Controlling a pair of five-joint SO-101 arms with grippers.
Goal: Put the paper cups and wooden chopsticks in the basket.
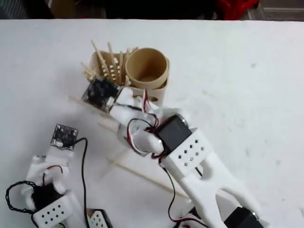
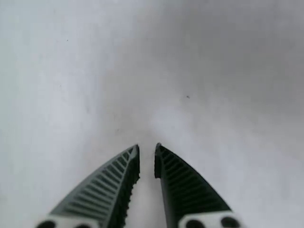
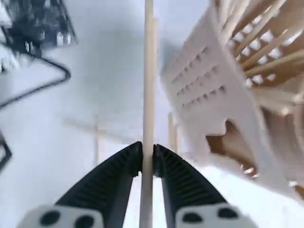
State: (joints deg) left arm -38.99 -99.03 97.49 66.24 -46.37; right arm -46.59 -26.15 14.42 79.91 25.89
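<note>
A white slotted basket [image 1: 110,71] stands at the table's back middle, with several wooden chopsticks [image 1: 114,59] upright in it and stacked brown paper cups [image 1: 147,70] at its right side. My right gripper [image 3: 147,154] is shut on two wooden chopsticks [image 3: 148,85], well above the table just beside the basket [image 3: 209,90]. In the high view the right arm [image 1: 190,156] slants from the front right up to the basket's front. My left gripper [image 2: 147,154] hovers over bare table, shut to a narrow slit with nothing in it.
Loose chopsticks lie on the table in front of the basket: a long one [image 1: 142,173] under the right arm, a shorter one [image 1: 107,126], and one [image 1: 83,103] by the wrist. The left arm [image 1: 52,190] and its cable sit at the front left.
</note>
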